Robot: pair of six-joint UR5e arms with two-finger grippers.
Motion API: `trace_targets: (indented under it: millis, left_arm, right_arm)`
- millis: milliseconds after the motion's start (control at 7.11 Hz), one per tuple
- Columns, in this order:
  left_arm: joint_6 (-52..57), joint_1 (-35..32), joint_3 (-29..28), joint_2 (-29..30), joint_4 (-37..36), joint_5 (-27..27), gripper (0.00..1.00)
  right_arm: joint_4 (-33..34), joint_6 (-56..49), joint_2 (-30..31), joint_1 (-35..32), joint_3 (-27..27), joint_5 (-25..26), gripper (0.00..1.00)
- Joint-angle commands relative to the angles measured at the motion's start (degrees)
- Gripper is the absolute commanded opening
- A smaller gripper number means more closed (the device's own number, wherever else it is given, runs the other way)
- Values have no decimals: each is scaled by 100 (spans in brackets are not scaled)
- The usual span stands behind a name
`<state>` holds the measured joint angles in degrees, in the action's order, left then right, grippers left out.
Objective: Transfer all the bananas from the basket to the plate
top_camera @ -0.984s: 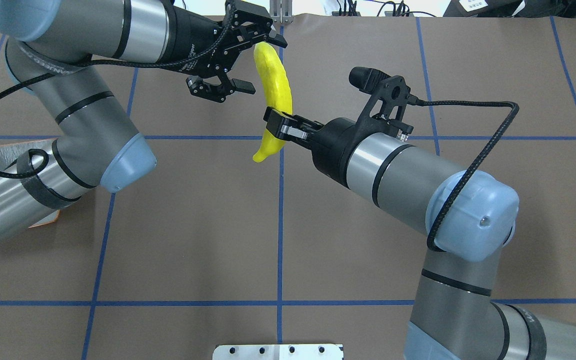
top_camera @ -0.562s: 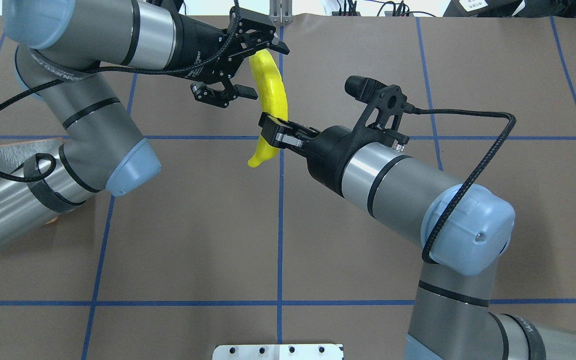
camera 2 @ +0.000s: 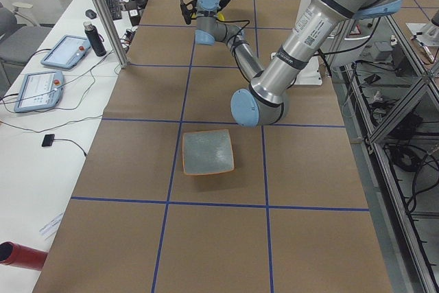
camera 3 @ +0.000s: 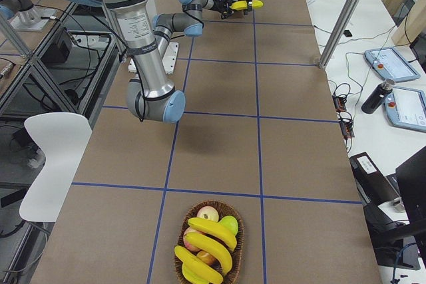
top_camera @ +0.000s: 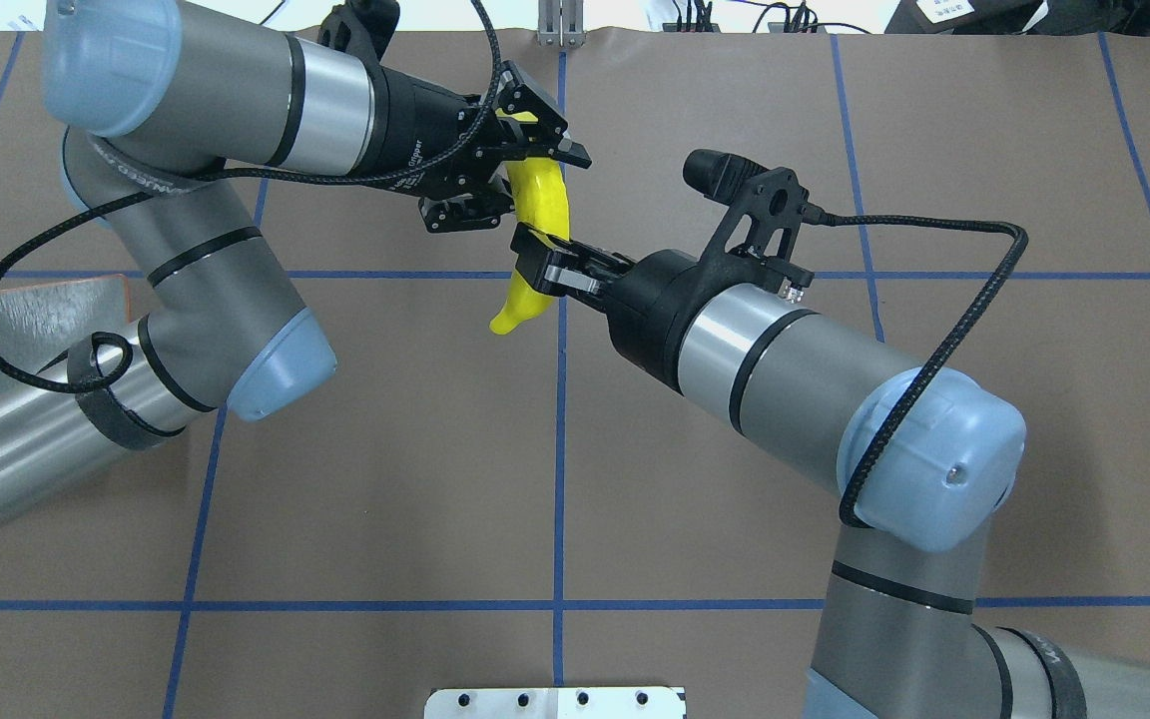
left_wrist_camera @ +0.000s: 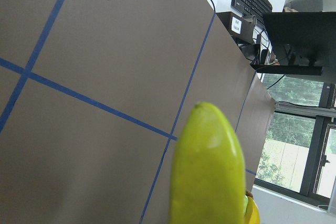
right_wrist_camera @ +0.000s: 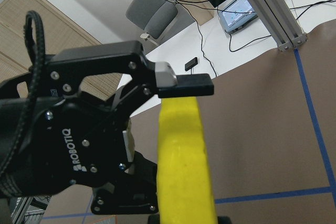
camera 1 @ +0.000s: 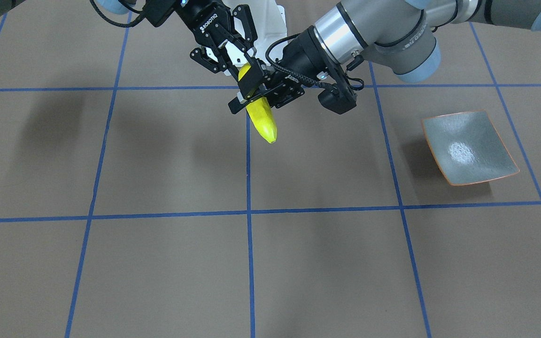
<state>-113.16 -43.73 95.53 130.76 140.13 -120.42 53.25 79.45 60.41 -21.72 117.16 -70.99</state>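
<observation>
**Item 1, banana** [top_camera: 520, 300]: you had it aloft over the far middle of the table [top_camera: 385, 479], well apart from the plate.
**Right gripper** [top_camera: 535, 262]: clenched across the banana's middle.
**Left gripper** [top_camera: 538, 185]: its fingers sat on either side of the banana's upper end, closing but not yet gripping it.
**Item 2, plate** [camera 1: 467, 145]: it lay on the table towards your robot's left end.
**Item 3, other bananas** [camera 3: 213, 231]: they lay in the basket [camera 3: 238, 234] at the opposite end, on top of round fruit [camera 3: 208, 213].

The overhead camera is looking forward and down, the front camera is looking steeply down from opposite; both are sharing the glossy yellow curved banana [top_camera: 542, 203], which both wrist cameras are viewing close-up.
</observation>
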Motion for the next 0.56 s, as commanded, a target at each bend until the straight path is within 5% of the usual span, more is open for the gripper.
trace_targets:
  millis: [0, 141, 422]
  left_arm:
    - [13, -4, 1, -15, 5, 9, 0]
    - [13, -4, 1, -15, 5, 9, 0]
    - [5, -12, 1, -33, 32, 9, 0]
  right_arm:
    - [1, -17, 6, 1, -8, -3, 38]
    - [1, -9, 32, -8, -17, -3, 99]
    - [36, -52, 68, -25, -9, -265, 100]
